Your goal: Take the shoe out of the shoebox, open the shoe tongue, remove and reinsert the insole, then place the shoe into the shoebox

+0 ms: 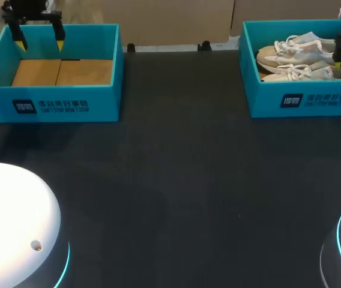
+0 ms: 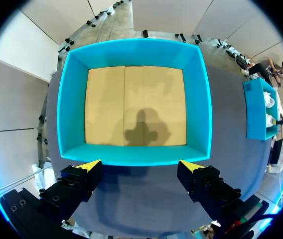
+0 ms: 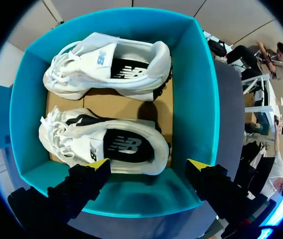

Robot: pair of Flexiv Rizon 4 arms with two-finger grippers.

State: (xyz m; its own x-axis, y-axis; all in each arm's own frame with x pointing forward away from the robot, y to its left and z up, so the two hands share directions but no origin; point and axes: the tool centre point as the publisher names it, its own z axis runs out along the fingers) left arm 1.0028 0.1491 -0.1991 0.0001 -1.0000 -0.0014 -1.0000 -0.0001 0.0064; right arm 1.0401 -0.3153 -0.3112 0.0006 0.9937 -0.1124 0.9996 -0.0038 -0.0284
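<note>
- We judge the first step is in hand: no shoe is out of the shoebox (image 1: 305,102) yet. The box stands at the far right corner of the tabletop (image 1: 176,180).
- Two pale shoes lie side by side inside it on a cardboard floor, openings up. In the right wrist view, one shoe (image 3: 106,142) lies just ahead of our right hand (image 3: 149,164), close to the box wall, and the other shoe (image 3: 106,62) lies beyond it.
- The right hand hangs above that wall with its fingers apart, and nothing is between them.
- Our left hand (image 1: 39,43) hangs over a second, empty box (image 1: 50,99) at the far left corner. Its fingers are also apart and hold nothing.
- Next, we think the right hand should come down into the shoebox and close on the nearer shoe, probably across its collar or midfoot.
- The gap between that shoe and the wall looks narrow, so one finger may need to go inside the shoe's opening.
- The middle of the tabletop looks like the place to set the shoe down.
</note>
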